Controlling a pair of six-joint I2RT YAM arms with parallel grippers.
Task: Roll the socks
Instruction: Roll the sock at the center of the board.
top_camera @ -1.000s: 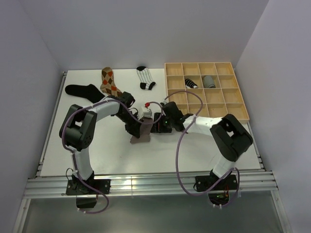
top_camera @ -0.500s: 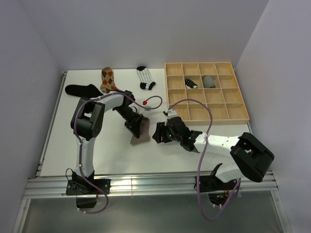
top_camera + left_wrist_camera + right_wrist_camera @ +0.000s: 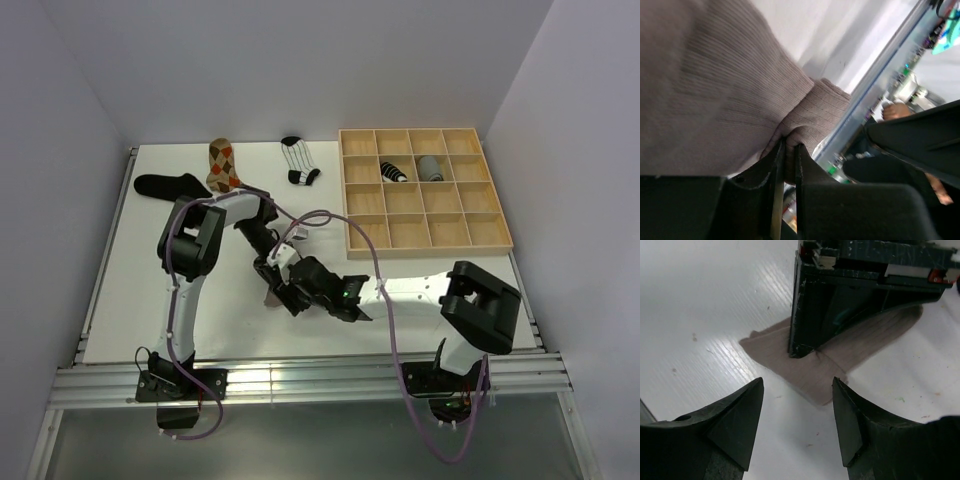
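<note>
Taupe sock (image 3: 855, 352) is soft, limp, light, so likely best grabbed at the free edge, with left fingers (image 3: 765, 172) clamped on it and right fingers (image 3: 735, 425) apart.

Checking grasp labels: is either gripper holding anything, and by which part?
The left gripper pinches the taupe sock by a small fold of its ribbed fabric. The right gripper stands open near it, holding nothing.
</note>
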